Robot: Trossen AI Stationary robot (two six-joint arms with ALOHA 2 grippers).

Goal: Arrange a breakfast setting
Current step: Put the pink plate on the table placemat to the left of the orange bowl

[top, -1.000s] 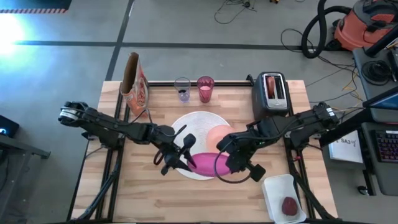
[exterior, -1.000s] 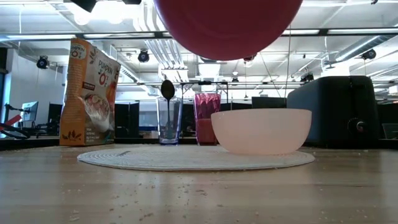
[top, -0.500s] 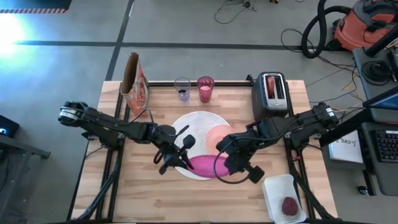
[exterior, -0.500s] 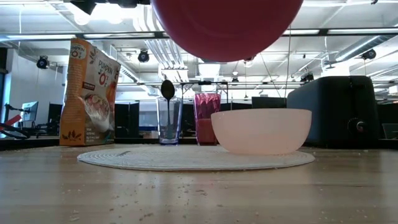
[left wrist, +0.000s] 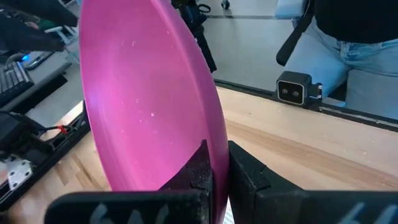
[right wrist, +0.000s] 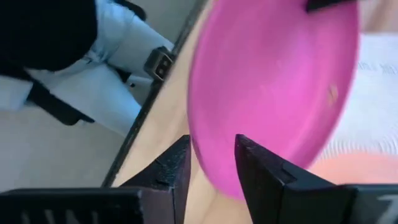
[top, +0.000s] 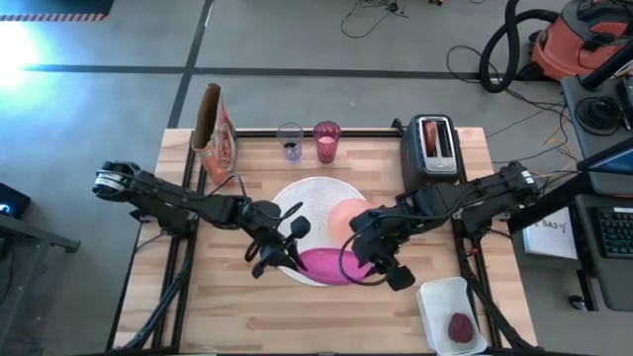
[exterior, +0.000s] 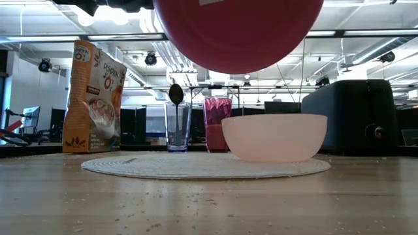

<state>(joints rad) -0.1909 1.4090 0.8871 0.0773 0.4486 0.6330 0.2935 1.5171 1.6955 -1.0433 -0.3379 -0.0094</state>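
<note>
In the high view the 2 arms meet at the centre of the wooden surface (top: 237,316), over the lower edge of the white disc (top: 315,196). The left gripper (top: 289,249) comes in from the frame's left, and its jaws are clamped on the rim of the magenta plate (top: 331,265). The left wrist view shows this closely: both dark fingers (left wrist: 200,169) pinch the plate's edge, and the plate stands tilted above the surface. The right gripper (top: 374,259) reaches in from the right and sits at the plate's other edge. In the right wrist view its jaws stand apart, with the plate's rim in the gap between them and no clear contact.

In the low view the plate fills the upper centre of the frame, lifted well clear of the disc. The pink bowl (exterior: 274,137) rests on the disc, right of centre. Behind it at the surface's far edge stand a clear glass (top: 290,141) with the spoon (exterior: 176,94) in it and, just to its right, the pink tumbler (top: 326,141). A cereal bag (top: 214,133) stands at upper left. The toaster (top: 434,145) at upper right holds the bread (top: 434,133) in its slot. A white tray (top: 450,314) at lower right carries the dark-red fruit (top: 461,327).
</note>
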